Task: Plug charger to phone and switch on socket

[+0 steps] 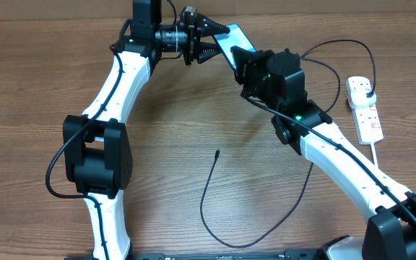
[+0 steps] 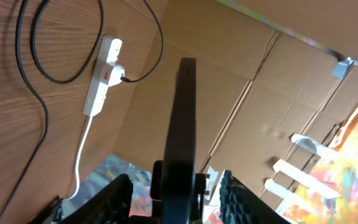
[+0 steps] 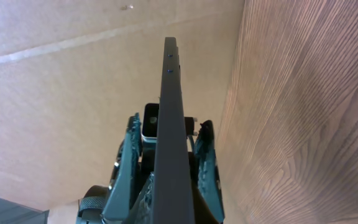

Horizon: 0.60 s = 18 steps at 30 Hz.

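Note:
The phone point(image 1: 224, 41), light blue screen and dark frame, is held up off the table at the back, between both grippers. My right gripper point(image 1: 243, 63) is shut on its near end; the right wrist view shows the phone point(image 3: 169, 93) edge-on between the fingers point(image 3: 166, 180). My left gripper point(image 1: 209, 40) is open around the far end; in the left wrist view the phone point(image 2: 182, 124) stands between the spread fingers point(image 2: 176, 199) with gaps on both sides. The charger tip point(image 1: 217, 152) lies loose mid-table. Its white plug point(image 1: 367, 91) sits in the socket point(image 1: 365, 115).
The black cable point(image 1: 226, 242) loops toward the front edge, then runs up under the right arm to the socket at the right. The socket point(image 2: 99, 84) and its thick white cord point(image 2: 82, 155) show in the left wrist view. A cardboard wall point(image 2: 241, 81) stands behind the table.

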Available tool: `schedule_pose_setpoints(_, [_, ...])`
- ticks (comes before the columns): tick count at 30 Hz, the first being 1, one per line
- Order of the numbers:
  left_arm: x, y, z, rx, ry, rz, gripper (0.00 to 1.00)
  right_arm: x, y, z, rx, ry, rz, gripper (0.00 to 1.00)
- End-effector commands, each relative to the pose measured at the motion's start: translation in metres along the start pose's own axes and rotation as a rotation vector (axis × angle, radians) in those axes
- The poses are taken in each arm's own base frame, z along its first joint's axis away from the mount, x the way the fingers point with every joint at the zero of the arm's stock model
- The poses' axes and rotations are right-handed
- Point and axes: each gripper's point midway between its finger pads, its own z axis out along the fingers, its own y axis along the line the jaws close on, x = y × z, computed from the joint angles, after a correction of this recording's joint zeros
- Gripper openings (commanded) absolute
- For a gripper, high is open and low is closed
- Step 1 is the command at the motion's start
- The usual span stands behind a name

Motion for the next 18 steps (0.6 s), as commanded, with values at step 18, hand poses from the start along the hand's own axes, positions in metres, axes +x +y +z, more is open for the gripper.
schedule_pose_setpoints(18, [0.010, -0.009, 0.016, -0.005, 0.001, -0.033, 0.24, 0.020, 0.019, -0.006, -0.062, 0.023, -0.013, 0.04])
